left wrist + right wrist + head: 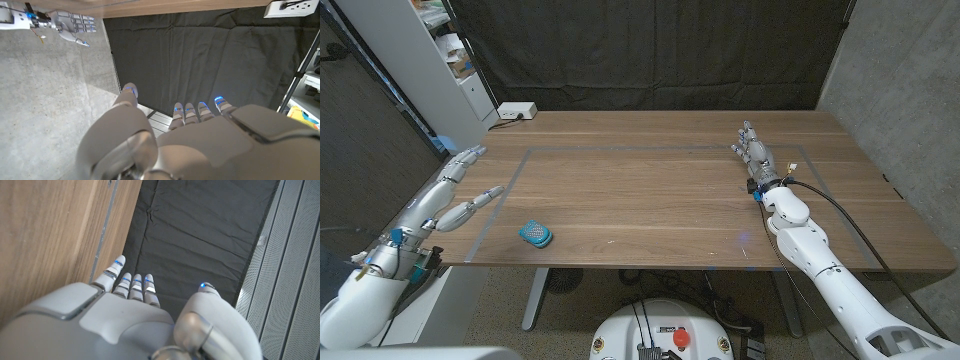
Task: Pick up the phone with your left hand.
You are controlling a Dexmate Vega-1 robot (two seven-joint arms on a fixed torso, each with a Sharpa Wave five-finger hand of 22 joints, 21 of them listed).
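Observation:
A small teal rounded object point(535, 234), too small to tell as a phone, lies near the table's front edge, left of the middle. My left hand point(455, 186) hovers at the table's left edge, fingers spread and holding nothing, a short way left of and beyond the teal object. In the left wrist view the fingers of this left hand point(185, 145) point at the black curtain. My right hand point(755, 155) stands at the right side of the table, fingers up and apart, empty; the same right hand point(70, 22) also shows in the left wrist view. The right hand point(130, 320) has the wooden table point(50, 230) beside it.
A grey taped rectangle point(620, 150) marks the tabletop. A white power strip point(516, 111) sits at the back left corner. A white shelf unit point(450, 60) stands beyond the left edge. A black curtain point(650, 50) hangs behind, and a cable point(840, 205) runs from the right wrist.

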